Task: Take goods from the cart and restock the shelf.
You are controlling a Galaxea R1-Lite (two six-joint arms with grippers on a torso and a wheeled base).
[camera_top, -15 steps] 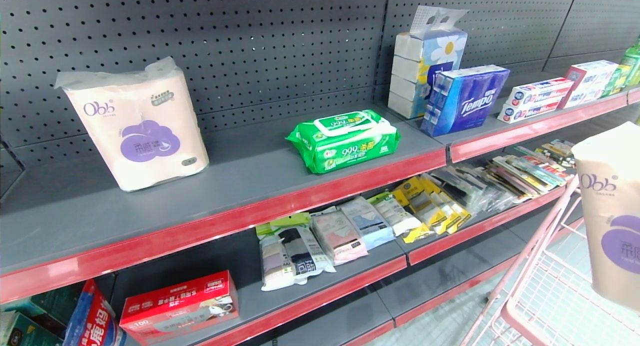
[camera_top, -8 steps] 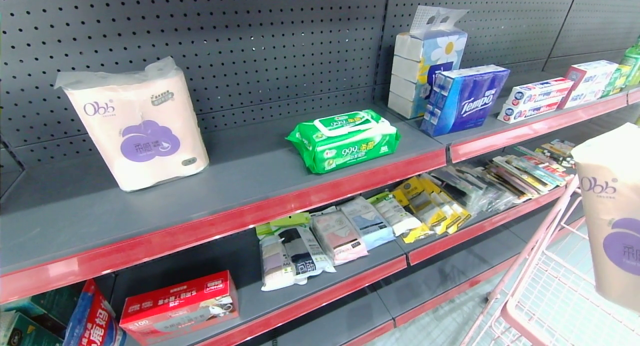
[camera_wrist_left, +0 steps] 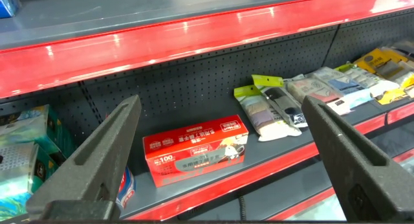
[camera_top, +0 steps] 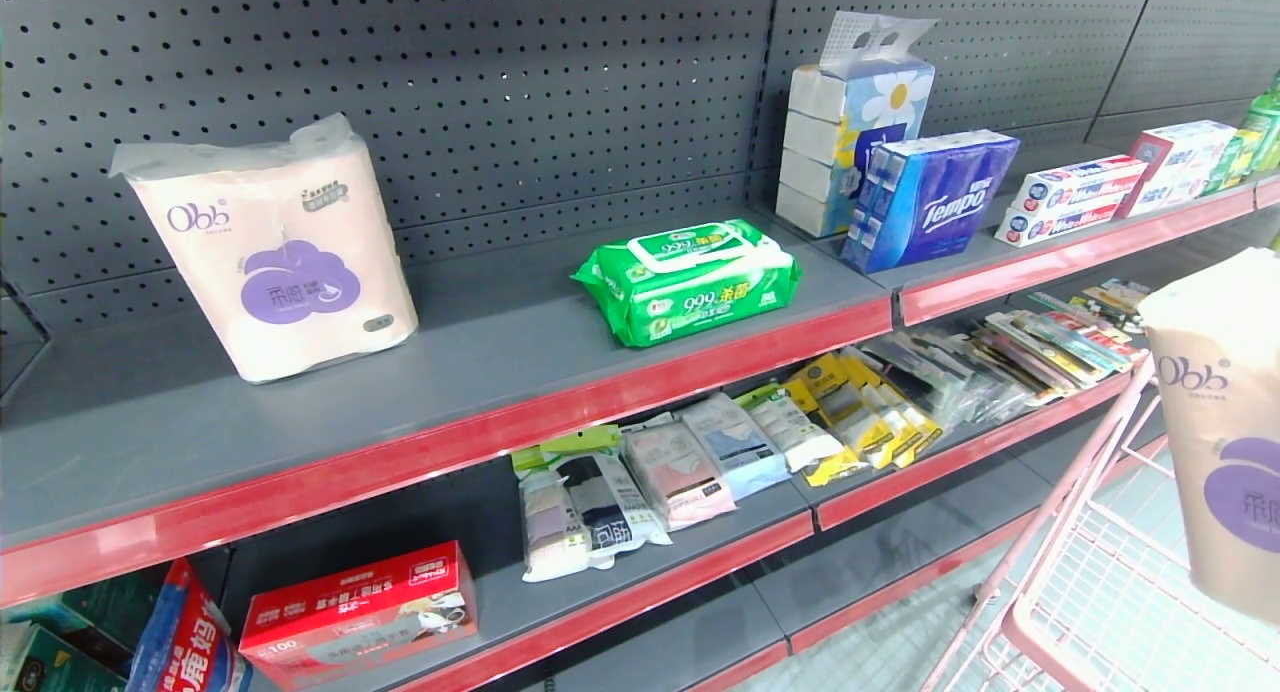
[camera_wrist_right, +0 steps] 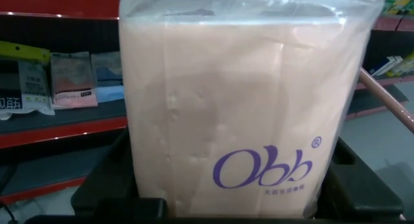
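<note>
Fingers [camera_wrist_right: 107,182] flanking toilet-paper pack [camera_wrist_right: 239,88], right gripper [camera_wrist_right: 229,146] clamped

The held pack [camera_top: 1220,422] sat gripped between the right gripper's [camera_wrist_right: 233,182] fingers, above the cart [camera_top: 1050,532], with the shelf [camera_top: 480,342] off to that gripper's left carrying the wipes [camera_top: 688,282] nearer and the other pack [camera_top: 275,252] farthest away.

Head camera overlooks the shelf [camera_top: 480,362]; left wrist shares the red box [camera_top: 357,600].
</note>
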